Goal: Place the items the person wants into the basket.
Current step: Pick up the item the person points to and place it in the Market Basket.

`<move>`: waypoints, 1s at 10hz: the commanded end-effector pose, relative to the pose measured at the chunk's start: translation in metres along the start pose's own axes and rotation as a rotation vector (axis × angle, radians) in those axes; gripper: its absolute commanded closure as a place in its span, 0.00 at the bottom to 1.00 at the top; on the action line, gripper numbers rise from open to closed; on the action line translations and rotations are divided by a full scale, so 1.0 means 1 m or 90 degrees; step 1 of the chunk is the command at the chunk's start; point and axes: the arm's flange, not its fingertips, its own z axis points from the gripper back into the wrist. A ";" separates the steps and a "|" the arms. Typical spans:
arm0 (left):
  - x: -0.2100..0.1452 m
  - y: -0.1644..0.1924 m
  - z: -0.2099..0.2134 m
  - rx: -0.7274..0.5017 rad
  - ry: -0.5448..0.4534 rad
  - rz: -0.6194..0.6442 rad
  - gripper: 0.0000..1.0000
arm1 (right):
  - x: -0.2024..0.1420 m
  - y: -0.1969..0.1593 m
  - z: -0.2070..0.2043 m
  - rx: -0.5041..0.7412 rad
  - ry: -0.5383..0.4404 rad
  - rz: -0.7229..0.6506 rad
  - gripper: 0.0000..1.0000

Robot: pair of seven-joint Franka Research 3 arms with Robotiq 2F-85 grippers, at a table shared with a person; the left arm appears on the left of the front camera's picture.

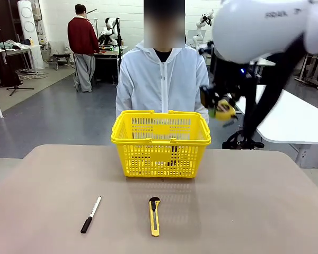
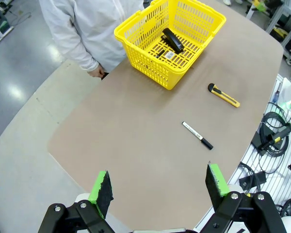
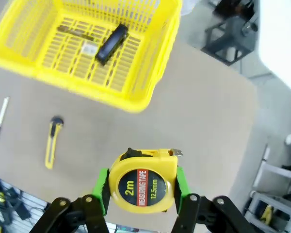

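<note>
Right gripper [image 3: 141, 187] is clamped on the small round yellow-and-black tape measure [image 3: 142, 181], green pads on both sides of the case, label facing the wrist camera. In the front view the same gripper [image 1: 222, 110] sits mid-right of frame, up off the bench and just right of the yellow lattice plastic shopping basket [image 1: 160, 143], tape measure [image 1: 224, 110] a yellow blob between the fingers. Left gripper [image 2: 158, 187] is spread wide with nothing in it, bottom of its frame, well away from everything.

Step in hand, my read: carry the tape measure over the basket rim and drop it in. To do it well, centre over the opening first and clear the near rim and the folded handles, lower a bit, then release. The case is rounded and would likely roll or bounce if let go from high up.

Right wrist view shows the basket [image 3: 87, 53] floor in the upper left: a slim black pen with yellow trim [image 3: 75, 32] and a chunky black oblong thing [image 3: 111, 43] beside it; cannot tell what that is. Front view hides these behind the lattice but shows the person in the white zip hooded jacket [image 1: 161, 79] right behind the basket. Left wrist view gives the whole brown bench [image 2: 136, 145] with the black-and-white marker [image 2: 197, 135] and long yellow utility knife [image 2: 223, 95] lying apart from the basket [image 2: 170, 41].
</note>
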 end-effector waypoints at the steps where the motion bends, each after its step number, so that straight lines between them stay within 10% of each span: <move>1: 0.000 -0.001 0.001 0.005 0.007 0.006 0.01 | 0.072 0.010 -0.010 -0.022 -0.022 0.007 0.51; 5: 0.000 -0.001 0.001 0.005 0.007 0.006 0.01 | 0.171 0.040 -0.109 0.041 -0.018 0.102 0.51; 10: 0.000 -0.001 0.001 0.005 0.007 0.006 0.01 | 0.177 0.100 -0.218 0.108 0.035 0.197 0.51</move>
